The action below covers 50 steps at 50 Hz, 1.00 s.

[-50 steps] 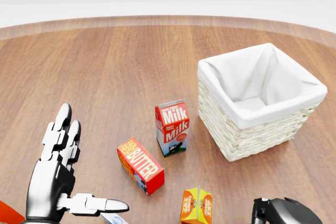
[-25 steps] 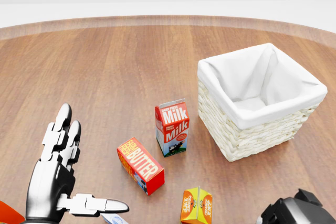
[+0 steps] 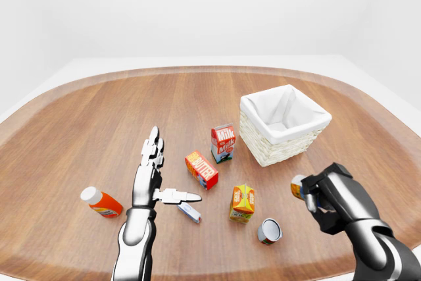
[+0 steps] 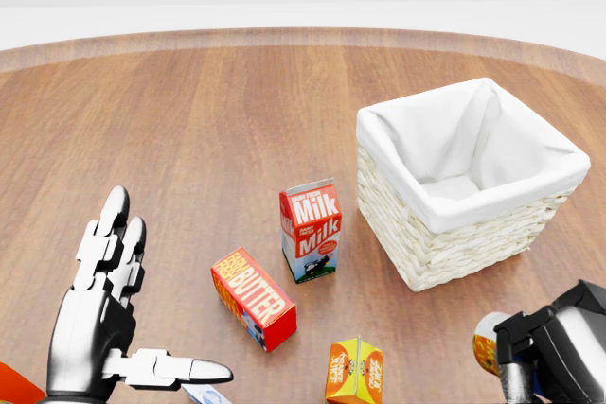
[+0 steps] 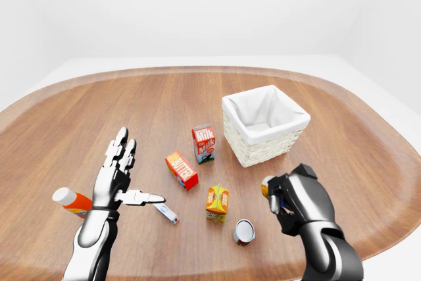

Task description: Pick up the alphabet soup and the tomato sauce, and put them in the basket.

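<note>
My right hand [image 3: 320, 197] is shut on a small can with an orange label and pale top [image 3: 298, 187], held above the table, below and right of the basket in the left-eye view. I cannot read its label. In the head view that can [image 4: 487, 343] shows at the bottom right, below the wicker basket with white lining [image 4: 445, 253]. A second can [image 3: 269, 231] lies on its side on the table, its grey end facing me. My left hand [image 3: 168, 172] is open, fingers straight and thumb out, holding nothing.
A milk carton [image 3: 223, 143] stands left of the basket, with a butter box [image 3: 201, 170] and an orange juice carton [image 3: 242, 203] below it. A small white tube [image 3: 189, 212] lies by my left thumb. An orange bottle [image 3: 100, 202] lies at the far left.
My right hand has risen into the head view from the bottom right, and the can in it now shows. The left hand and the table's things have stayed put.
</note>
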Tool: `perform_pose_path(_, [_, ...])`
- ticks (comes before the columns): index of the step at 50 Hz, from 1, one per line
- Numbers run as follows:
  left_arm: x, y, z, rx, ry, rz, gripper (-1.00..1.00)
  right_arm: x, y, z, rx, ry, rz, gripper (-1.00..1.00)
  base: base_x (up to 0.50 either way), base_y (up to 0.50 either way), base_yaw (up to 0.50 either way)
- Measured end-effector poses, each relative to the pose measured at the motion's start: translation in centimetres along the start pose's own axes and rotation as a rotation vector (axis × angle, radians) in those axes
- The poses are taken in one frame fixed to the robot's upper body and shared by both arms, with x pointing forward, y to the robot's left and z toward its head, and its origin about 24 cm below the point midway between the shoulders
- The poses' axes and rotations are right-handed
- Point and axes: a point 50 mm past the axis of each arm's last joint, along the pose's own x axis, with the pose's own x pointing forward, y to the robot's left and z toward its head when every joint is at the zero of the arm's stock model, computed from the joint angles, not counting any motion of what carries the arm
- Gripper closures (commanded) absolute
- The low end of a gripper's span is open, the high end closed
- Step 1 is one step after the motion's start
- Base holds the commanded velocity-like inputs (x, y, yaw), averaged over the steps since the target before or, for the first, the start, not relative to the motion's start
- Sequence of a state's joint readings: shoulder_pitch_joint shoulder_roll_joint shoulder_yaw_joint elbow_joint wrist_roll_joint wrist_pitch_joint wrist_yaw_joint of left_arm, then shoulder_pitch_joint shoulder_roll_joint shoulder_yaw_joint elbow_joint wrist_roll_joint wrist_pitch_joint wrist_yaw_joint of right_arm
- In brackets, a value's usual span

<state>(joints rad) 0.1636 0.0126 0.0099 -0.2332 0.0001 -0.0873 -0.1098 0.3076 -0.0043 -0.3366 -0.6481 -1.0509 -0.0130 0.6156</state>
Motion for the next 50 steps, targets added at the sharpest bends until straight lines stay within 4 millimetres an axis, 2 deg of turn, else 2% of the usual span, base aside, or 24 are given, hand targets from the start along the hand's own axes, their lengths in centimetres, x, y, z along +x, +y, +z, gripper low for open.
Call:
perform_pose_path(22, [0.0,0.0,0.0,0.000,0.001,0.001,-1.00,-1.3,-4.1,2.4,0.081,-0.169,-0.256,1.00,0.00,0.00,0.00])
perform_pose_path(38, [0.0,0.0,-0.1,0.000,0.003,0.001,-1.00,-0.2,-6.5,4.8,0.091,-0.268,-0.377,1.00,0.00,0.00,0.00])
perform_pose_path(50, [0.0,0.0,-0.1,-0.001,0.005,0.000,-1.00,1.0,-7.8,6.5,0.025,-0.337,-0.419,1.00,0.00,0.00,0.00])
